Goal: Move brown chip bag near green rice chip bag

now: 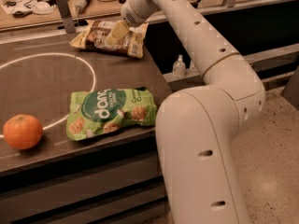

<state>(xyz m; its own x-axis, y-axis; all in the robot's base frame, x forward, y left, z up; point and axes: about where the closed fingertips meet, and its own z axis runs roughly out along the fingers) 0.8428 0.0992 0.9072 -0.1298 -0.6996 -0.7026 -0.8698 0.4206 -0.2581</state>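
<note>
**Gripper (pixel 117 33) over the brown chip bag (pixel 91 35)**

Whether it is open or closed cannot be told. The bag lies flat at the table's (pixel 42 90) far right, well apart from the near green rice chip bag (pixel 112 112). It is probably light, crinkly and slippery, so 1 crimped edge suits a pinch. Its centre is hidden.

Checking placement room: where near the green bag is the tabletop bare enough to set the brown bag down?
Bare table runs between the brown chip bag and the green rice chip bag, and inside the white circle. Crowded: the back corner, where the gripper is at that bag; the orange takes the front left.
</note>
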